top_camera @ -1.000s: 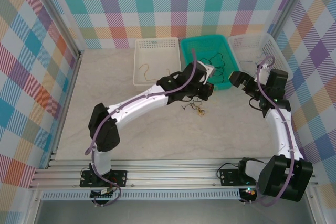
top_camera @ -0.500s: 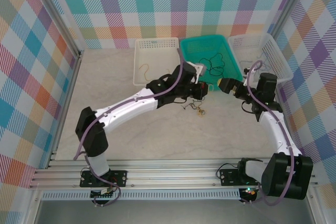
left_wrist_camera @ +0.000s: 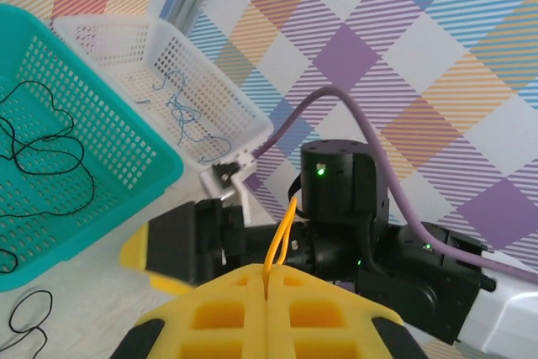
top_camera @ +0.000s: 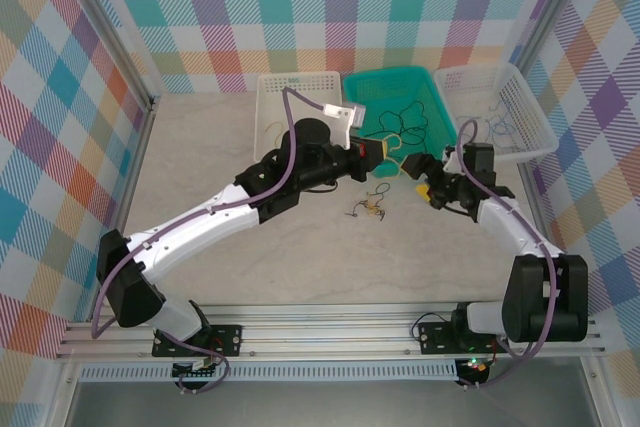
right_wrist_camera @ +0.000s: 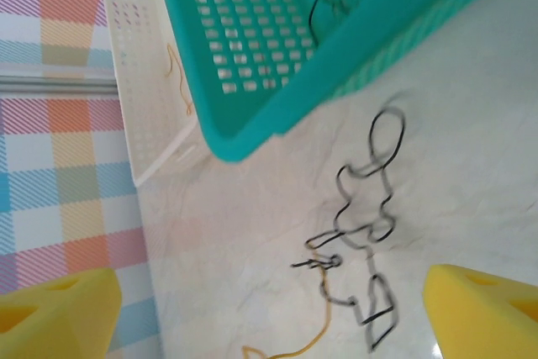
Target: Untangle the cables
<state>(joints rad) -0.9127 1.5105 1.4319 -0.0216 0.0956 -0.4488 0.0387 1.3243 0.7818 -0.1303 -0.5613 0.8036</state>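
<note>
Separating step: your left gripper (left_wrist_camera: 267,296) clamps an orange cable (left_wrist_camera: 280,233); your right gripper (right_wrist_camera: 269,308), jaws spread, hangs over the tangle (top_camera: 372,208) near the teal basket (right_wrist_camera: 252,65). Next, likely grasp the black strand (right_wrist_camera: 373,169).

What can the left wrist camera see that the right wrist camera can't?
Left wrist view: the left end effector shut on an orange cable, plus blue cables in a white basket. Right wrist view: the right end effector open above a black and orange tangle on the table. Both: the teal basket holding a black cable.
</note>
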